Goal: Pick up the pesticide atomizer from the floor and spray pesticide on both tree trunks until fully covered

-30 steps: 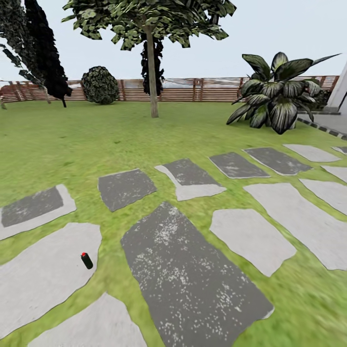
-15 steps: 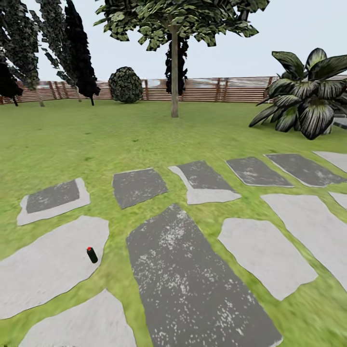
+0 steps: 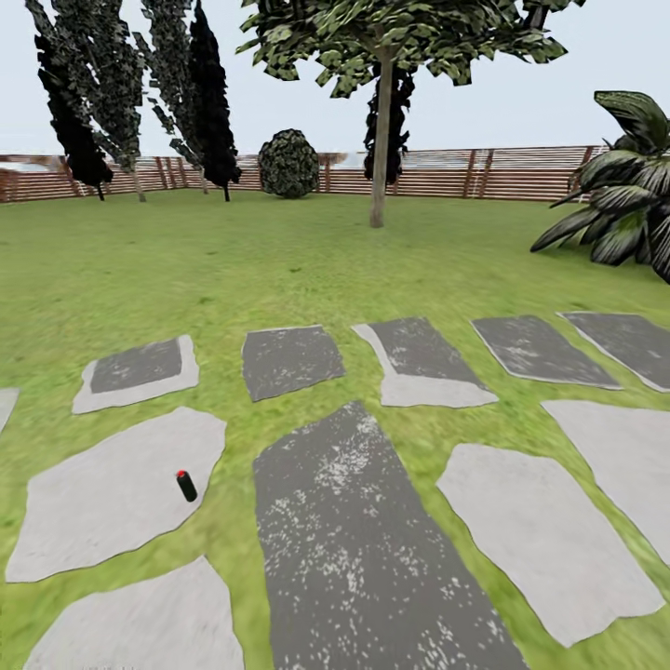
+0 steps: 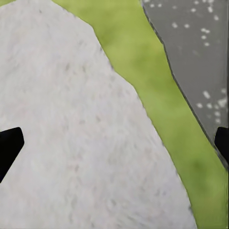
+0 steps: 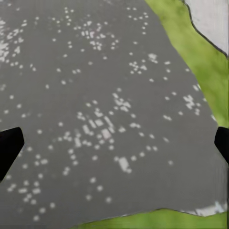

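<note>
Head view: the pesticide atomizer [image 3: 187, 486] lies on a pale grey paving stone [image 3: 112, 498] at lower left, near that stone's right edge. It is a small black bottle, tilted, with a red spot at its upper end. Nothing touches it.

A long dark speckled slab [image 3: 358, 549] lies just to the right of the pale stone, with a strip of grass between the 2. More slabs, dark and pale, run in a row across the lawn [image 3: 233, 270] behind and to the right.

1 tree [image 3: 391, 37] stands mid-lawn, upper centre, with a straight tan-grey tree trunk [image 3: 380, 140] and a ragged leaf crown at the top edge. It is well apart from the atomizer. The brown slatted fence [image 3: 484, 172] closes the far side. A round dark bush [image 3: 288, 164] and several tall dark conifers [image 3: 209, 93] stand along it at left. A broad-leaved striped plant [image 3: 628, 205] shows at the right edge.

Left wrist view: left gripper [image 4: 114, 145], 2 black fingertips [image 4: 9, 148] at opposite frame edges, spread wide, nothing between them. Pale stone, a grass strip and a dark slab edge lie below.

Right wrist view: right gripper [image 5: 114, 145], fingertips [image 5: 9, 148] likewise spread wide, holding nothing, over the dark speckled slab, with grass at its margin
</note>
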